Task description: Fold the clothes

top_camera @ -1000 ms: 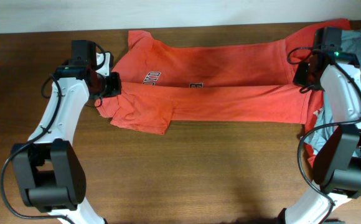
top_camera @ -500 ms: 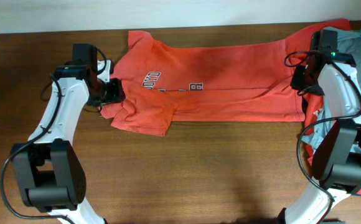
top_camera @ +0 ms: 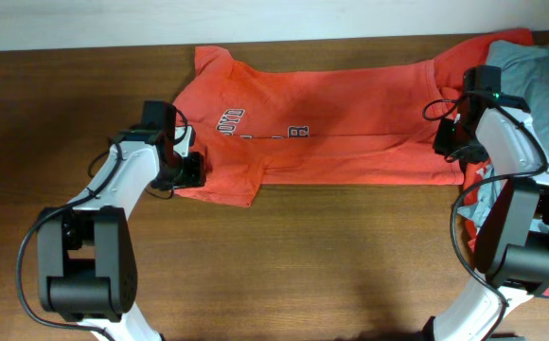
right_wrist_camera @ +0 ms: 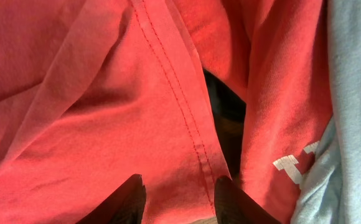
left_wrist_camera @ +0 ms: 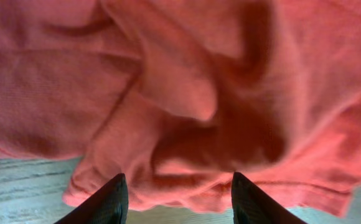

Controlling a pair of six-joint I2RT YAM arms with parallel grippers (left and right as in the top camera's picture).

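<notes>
1. Fingertips of the left gripper stand apart with nothing pinched between them. It hovers over the rumpled sleeve at the collar end of the spread orange-red T-shirt.
2. Parted in the same way and equally empty, the right gripper hangs over the opposite end of that shirt, where the stitched hem runs beneath it.
3. Between the two grippers the shirt lies flat on the table. Its long axis runs side to side, collar toward the left arm and hem toward the right arm. Its near long edge looks doubled up onto the chest, hiding part of the white lettering.
4. The sleeve juts out from the shirt's near corner at the collar end, directly under the left gripper, while the right gripper is the shirt's whole length away. Tucking that sleeve in would therefore probably fall to the left arm. An end-to-end fold along the long axis would need both arms.
5. Counts:
   - two arms and two grippers
   - one spread orange-red T-shirt
   - one grey-blue T-shirt, heaped just past the shirt's hem end
   - at least one second orange-red garment with a white print, lying in that heap. How many more lie under it I cannot tell.
</notes>
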